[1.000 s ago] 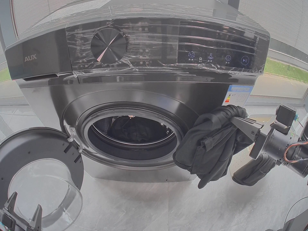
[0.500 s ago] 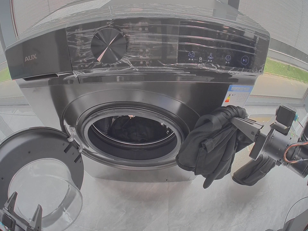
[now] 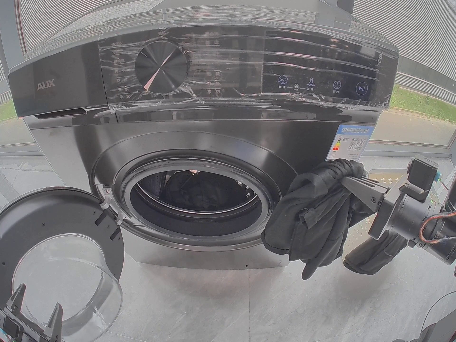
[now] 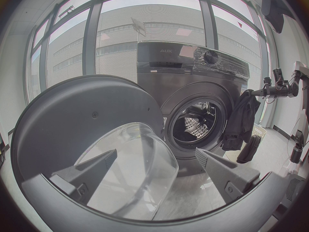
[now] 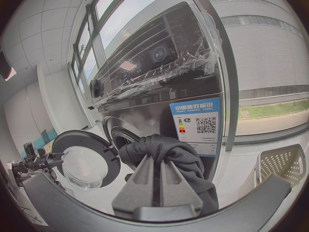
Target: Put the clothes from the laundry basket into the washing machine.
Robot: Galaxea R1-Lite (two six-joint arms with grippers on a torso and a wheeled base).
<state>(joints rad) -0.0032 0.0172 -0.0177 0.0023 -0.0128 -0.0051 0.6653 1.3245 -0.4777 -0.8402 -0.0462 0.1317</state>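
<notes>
My right pincer point(image 3: 350, 182) is clenching a bunched black fabric garment point(image 3: 308, 219), which is hanging in the air just right of the round drum opening of the dark grey metal front-loading washing machine point(image 3: 213, 129). More dark clothing point(image 3: 204, 191) is lying inside the drum. My left pincer point(image 3: 35, 305) is hovering low beside the open round glass-windowed door point(image 3: 52, 224), released and gripping nothing. The white perforated plastic laundry basket point(image 5: 283, 168) is sitting on the floor at the machine's right.
</notes>
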